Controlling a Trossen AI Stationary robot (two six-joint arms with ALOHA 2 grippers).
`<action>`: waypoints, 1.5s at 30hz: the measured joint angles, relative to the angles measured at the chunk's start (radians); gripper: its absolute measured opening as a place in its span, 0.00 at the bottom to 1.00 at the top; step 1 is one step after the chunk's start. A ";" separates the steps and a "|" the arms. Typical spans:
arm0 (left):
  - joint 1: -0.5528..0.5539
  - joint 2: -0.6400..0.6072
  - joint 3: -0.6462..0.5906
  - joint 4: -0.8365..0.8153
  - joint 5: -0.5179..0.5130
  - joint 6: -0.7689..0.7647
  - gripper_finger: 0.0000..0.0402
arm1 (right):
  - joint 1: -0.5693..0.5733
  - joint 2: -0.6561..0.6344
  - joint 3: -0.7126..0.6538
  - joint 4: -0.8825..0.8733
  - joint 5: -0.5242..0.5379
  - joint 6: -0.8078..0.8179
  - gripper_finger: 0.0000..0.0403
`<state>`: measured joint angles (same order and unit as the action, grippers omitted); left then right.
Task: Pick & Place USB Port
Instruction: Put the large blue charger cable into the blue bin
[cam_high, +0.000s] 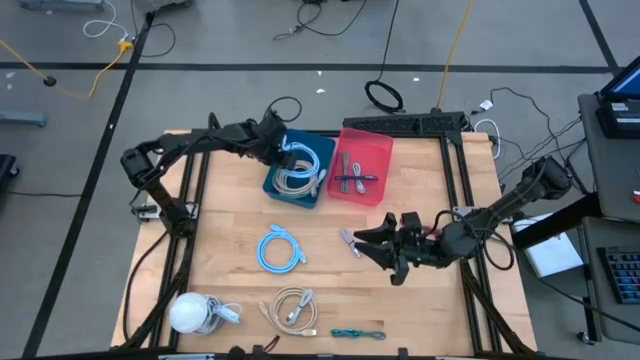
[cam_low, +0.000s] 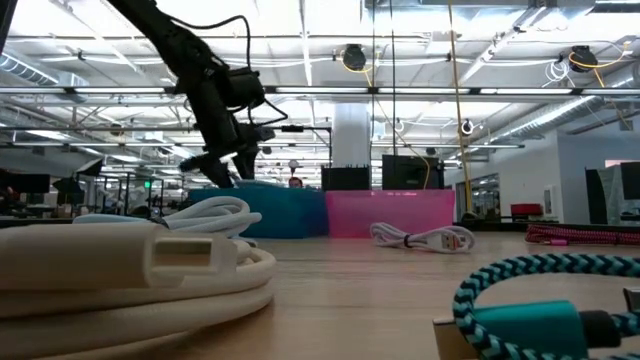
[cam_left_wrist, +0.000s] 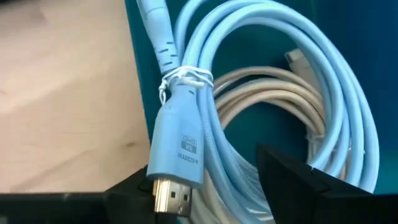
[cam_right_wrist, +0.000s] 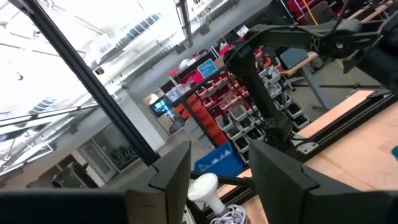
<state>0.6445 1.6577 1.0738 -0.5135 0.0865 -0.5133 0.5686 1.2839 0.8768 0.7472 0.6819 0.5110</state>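
Observation:
A light-blue coiled HDMI cable (cam_left_wrist: 261, 81) lies in the blue bin (cam_high: 296, 168) on top of a beige cable (cam_left_wrist: 273, 106). Its plug (cam_left_wrist: 177, 155) lies along the bin's left wall. My left gripper (cam_high: 275, 147) hangs over that bin, open, with a finger on each side of the plug (cam_left_wrist: 211, 193). Whether it touches the plug, I cannot tell. My right gripper (cam_high: 380, 245) is open and high over the table's right half, tipped sideways so its wrist view looks into the room. A small white cable (cam_high: 349, 240) lies on the table just left of it.
A pink bin (cam_high: 362, 165) holding cables stands right of the blue one. On the wood lie a light-blue coil (cam_high: 280, 250), a beige coil (cam_high: 292, 308), a white round object (cam_high: 190, 312) and a teal braided cable (cam_high: 358, 333). There is bare wood between the coils and the bins.

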 joint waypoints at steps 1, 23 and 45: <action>-0.005 0.000 0.019 -0.028 -0.021 0.023 0.49 | -0.001 0.000 0.000 -0.003 0.001 0.000 0.39; -0.073 0.064 0.136 -0.182 -0.082 0.119 0.35 | -0.006 0.000 0.000 -0.049 0.002 0.028 0.39; -0.102 0.080 0.136 -0.084 -0.067 0.179 0.25 | -0.031 0.000 0.000 -0.052 -0.001 0.054 0.39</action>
<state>0.5429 1.7374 1.2098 -0.5973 0.0190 -0.3339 0.5377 1.2839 0.8768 0.6949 0.6807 0.5648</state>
